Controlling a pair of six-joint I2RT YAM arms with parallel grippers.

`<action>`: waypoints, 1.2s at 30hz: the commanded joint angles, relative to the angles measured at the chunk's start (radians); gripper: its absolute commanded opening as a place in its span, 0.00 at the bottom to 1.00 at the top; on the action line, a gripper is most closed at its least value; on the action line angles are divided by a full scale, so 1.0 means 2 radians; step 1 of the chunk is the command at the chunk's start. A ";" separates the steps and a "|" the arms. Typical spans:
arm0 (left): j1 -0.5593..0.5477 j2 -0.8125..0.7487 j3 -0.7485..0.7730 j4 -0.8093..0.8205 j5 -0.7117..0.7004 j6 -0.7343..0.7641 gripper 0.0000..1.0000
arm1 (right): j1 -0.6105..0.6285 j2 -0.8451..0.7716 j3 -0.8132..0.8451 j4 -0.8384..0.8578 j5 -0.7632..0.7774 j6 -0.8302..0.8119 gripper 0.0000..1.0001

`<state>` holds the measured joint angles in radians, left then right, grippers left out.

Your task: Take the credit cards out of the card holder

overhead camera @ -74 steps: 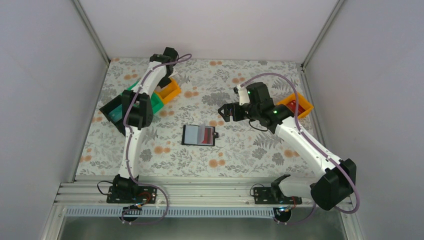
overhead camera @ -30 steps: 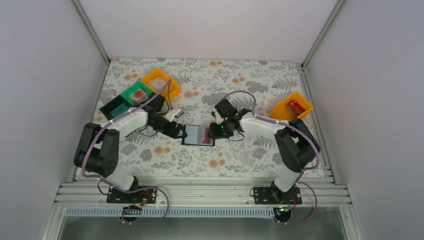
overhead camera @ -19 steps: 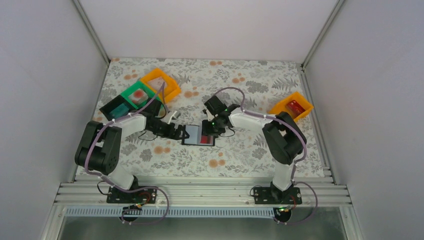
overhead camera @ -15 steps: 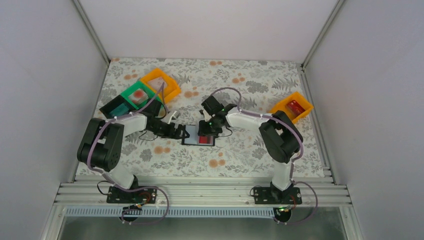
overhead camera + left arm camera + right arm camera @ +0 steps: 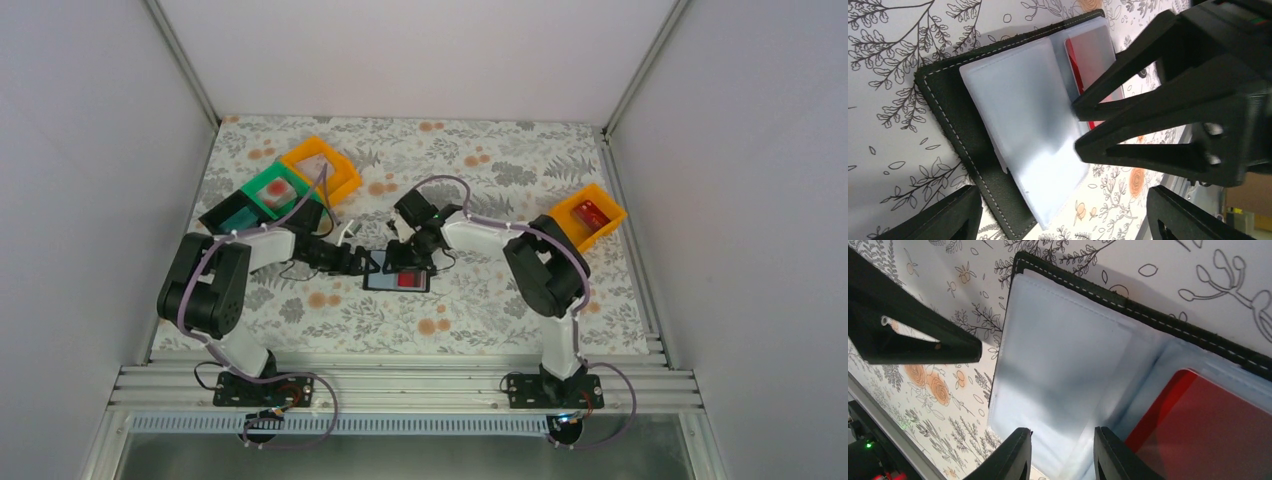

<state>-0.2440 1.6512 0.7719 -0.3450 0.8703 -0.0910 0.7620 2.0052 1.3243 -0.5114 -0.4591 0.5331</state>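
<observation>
Floral worktop (image 5: 480, 150), plain white walls (image 5: 400, 60); left end effector (image 5: 1063, 192) wide, right end effector (image 5: 1060, 435) narrowly parted at card holder (image 5: 943, 95).

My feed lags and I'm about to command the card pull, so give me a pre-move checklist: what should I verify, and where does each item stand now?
1. Card holder lies open, pockets up: ok.
2. Red card visible in its pocket: ok.
3. Right gripper open: ok.
4. Its tips on the red card: not ok, they sit over the pale sleeve.
5. Left gripper pinning the holder: not yet, it is still wide open.
6. Grippers apart from each other: not ok, they are close together.
</observation>
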 commanded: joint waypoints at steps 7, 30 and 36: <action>0.003 0.012 0.005 -0.002 -0.053 0.006 0.78 | -0.037 -0.092 -0.053 -0.057 0.095 -0.006 0.35; 0.009 0.053 0.033 -0.029 -0.033 0.016 0.99 | -0.063 -0.065 -0.131 0.027 0.040 -0.018 0.41; -0.004 0.070 0.030 -0.015 0.012 0.015 0.91 | -0.061 -0.062 -0.138 0.064 -0.008 -0.014 0.39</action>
<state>-0.2337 1.7405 0.8577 -0.3672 0.8555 -0.0494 0.6281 1.8565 1.0817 -0.4095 -0.4084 0.4896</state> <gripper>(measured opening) 0.952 0.394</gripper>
